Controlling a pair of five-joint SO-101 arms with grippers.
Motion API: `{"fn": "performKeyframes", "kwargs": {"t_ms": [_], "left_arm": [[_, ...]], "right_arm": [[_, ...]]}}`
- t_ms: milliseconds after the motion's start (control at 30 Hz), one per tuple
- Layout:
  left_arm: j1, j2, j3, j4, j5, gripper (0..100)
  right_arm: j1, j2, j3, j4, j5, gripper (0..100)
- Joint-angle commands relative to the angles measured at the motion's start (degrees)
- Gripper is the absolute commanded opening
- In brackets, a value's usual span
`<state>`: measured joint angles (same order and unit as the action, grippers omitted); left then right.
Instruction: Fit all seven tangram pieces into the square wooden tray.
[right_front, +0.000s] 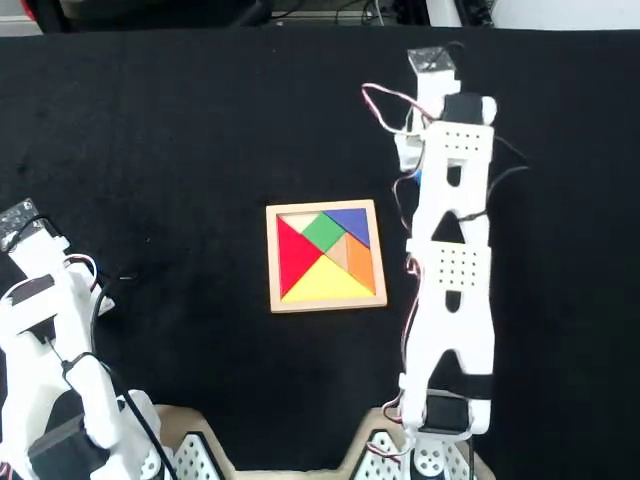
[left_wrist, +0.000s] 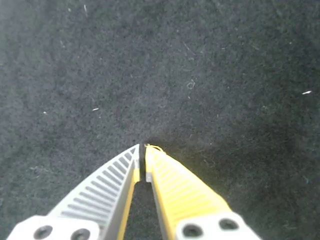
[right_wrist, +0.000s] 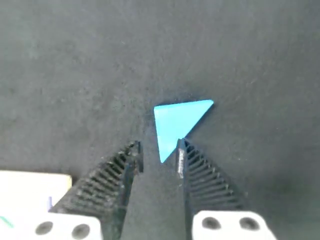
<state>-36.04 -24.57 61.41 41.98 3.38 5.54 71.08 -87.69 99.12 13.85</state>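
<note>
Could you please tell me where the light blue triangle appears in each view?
High view: triangle, a blue sliver under the right arm, up-right of the tray.
Right wrist view: centre, one corner inside the open right gripper.
Left wrist view: shut left gripper over cloth.
Shared landmark: the black cloth.

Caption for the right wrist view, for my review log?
Right gripper, open, over a light blue triangle lying on the black cloth, one corner between its fingertips.
</note>
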Motion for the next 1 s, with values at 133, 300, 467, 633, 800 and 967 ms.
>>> {"fn": "performKeyframes", "kwargs": {"t_ms": [133, 300, 467, 633, 800, 967], "left_arm": [[0.66, -1.93, -0.13, -0.70, 0.26, 3], [0.66, -1.93, -0.13, -0.70, 0.26, 3], [0.66, -1.93, -0.13, -0.70, 0.26, 3], [0.66, -1.93, -0.13, -0.70, 0.26, 3], [0.66, -1.93, -0.13, -0.70, 0.26, 3], [0.66, -1.93, -0.13, -0.70, 0.26, 3]], "right_arm": [[-2.20, -12.79, 12.00, -1.85, -5.89, 11.7], [-1.85, -8.13, 14.55, -21.98, -9.41, 10.3], [-2.11, -2.07, 14.37, -25.67, -3.25, 1.8], [-0.62, -1.71, 14.37, -19.87, -0.88, 1.5], [-1.49, -1.54, 14.64, -13.89, 4.66, 1.5], [-4.13, -1.98, 12.53, -4.92, 9.85, 1.5]]}}
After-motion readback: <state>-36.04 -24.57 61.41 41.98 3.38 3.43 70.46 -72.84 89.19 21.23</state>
